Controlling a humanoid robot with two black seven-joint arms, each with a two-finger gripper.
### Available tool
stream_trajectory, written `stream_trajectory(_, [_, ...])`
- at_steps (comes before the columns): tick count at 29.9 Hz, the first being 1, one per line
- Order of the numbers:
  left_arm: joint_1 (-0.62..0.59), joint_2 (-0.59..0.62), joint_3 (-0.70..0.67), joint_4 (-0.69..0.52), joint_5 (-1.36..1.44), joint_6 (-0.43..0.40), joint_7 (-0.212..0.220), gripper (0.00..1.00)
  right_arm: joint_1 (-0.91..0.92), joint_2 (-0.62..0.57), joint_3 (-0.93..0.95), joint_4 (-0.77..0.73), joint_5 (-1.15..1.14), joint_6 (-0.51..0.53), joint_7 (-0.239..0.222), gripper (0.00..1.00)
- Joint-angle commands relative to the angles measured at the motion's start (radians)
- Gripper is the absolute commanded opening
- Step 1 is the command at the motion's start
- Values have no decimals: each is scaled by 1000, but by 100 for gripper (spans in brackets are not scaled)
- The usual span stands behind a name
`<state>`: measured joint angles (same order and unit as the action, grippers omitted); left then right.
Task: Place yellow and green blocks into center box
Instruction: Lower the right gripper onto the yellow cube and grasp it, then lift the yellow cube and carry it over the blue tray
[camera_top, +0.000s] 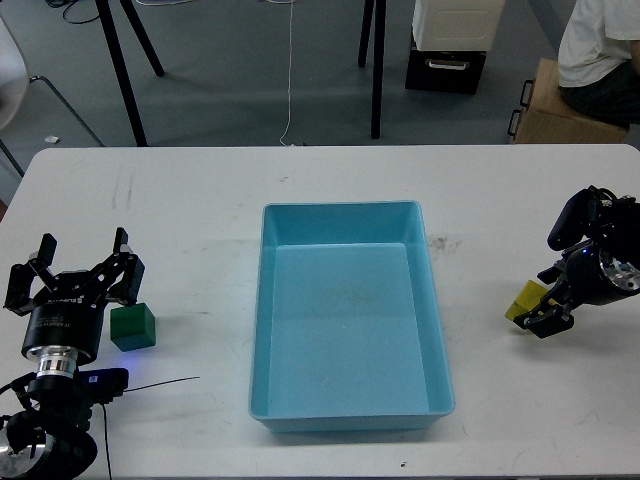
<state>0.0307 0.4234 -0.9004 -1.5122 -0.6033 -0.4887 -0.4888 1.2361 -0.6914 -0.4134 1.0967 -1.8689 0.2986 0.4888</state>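
The green block (133, 327) sits on the white table at the left. My left gripper (78, 268) is open and empty, with its fingers spread just up and left of the block. The yellow block (523, 299) sits on the table at the right. My right gripper (546, 320) is low against the block's right side and covers part of it. Its fingers are dark, and I cannot tell whether they are closed on the block. The light blue box (340, 208) stands empty in the middle of the table, between the two blocks.
A thin black cable (160, 382) lies on the table by my left arm. Beyond the table's far edge are black stand legs (377, 70), a drawer unit (447, 60) and a seated person (600, 50).
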Motion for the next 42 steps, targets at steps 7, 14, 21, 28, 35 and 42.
stream_trajectory(7, [2, -2, 0, 4, -1, 0, 0, 100, -7, 13, -2, 5, 1, -7, 0, 68])
stream_trajectory(14, [3, -2, 0, 4, -1, 0, 0, 100, -1, 20, -5, 8, -16, -7, 0, 47])
stream_trajectory(21, [3, -2, 0, 4, -1, 0, 0, 100, 115, 26, 2, 0, -15, -55, 0, 6])
stream_trajectory(28, [2, 1, -2, 4, -1, 0, 0, 100, 348, 137, 19, 6, 8, -75, 0, 4])
stream_trajectory(35, [0, 1, 0, 4, -1, 0, 0, 100, 474, 366, -27, 20, 70, -64, 0, 4])
stream_trajectory(42, [-2, 3, -11, 9, 0, 0, 0, 100, 464, 621, -160, -14, 74, -64, 0, 5])
